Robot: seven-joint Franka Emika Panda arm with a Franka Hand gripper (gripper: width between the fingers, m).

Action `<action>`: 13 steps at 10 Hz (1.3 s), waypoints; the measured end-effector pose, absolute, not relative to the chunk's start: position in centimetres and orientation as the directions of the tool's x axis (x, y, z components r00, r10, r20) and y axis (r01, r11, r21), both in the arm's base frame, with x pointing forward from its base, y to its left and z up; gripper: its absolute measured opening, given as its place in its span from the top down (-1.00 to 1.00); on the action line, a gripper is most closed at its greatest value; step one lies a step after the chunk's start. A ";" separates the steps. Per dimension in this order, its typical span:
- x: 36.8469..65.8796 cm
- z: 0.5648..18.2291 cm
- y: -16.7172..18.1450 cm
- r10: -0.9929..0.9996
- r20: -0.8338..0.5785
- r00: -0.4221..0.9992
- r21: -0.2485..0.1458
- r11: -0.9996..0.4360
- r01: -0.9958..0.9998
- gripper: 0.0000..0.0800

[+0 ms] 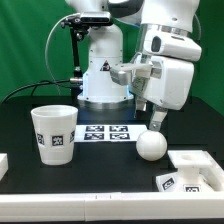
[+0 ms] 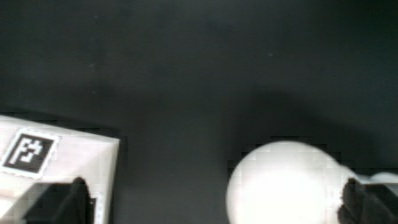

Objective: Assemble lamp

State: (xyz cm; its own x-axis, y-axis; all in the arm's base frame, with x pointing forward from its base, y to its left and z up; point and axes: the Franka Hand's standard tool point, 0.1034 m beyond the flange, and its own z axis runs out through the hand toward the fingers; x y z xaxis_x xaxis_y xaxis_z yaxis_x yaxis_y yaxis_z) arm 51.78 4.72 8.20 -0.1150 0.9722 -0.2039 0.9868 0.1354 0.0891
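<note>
The round-headed white bulb point(image 1: 151, 145) lies on the black table right of the middle. My gripper point(image 1: 155, 118) hangs open just above it. In the wrist view the bulb point(image 2: 294, 185) lies between my dark fingertips point(image 2: 63, 205), nearer one side, and the gripper point(image 2: 217, 205) holds nothing. The cup-shaped shade point(image 1: 55, 133) stands upright at the exterior view's left with a tag on its side. The blocky base point(image 1: 190, 170) sits at the front right; a tagged white corner that looks like it shows in the wrist view point(image 2: 45, 150).
The marker board point(image 1: 105, 132) lies flat between shade and bulb. The white robot pedestal point(image 1: 103, 75) stands behind it. A white block edge point(image 1: 3, 160) shows at the far left. A green wall closes the back.
</note>
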 end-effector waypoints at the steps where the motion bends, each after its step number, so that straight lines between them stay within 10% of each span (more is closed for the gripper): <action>1: 51.7 8.1 4.7 0.979 -0.197 -0.048 0.101 0.069 0.992 -0.75; 5: 51.6 8.1 6.0 0.883 -0.105 0.458 0.170 -0.438 0.883 -0.75; 7: 51.7 8.3 6.2 0.642 -0.054 0.764 0.121 -0.756 0.644 -0.75; 13: 51.2 8.1 6.2 0.192 -0.042 0.980 0.078 -0.978 0.195 -0.75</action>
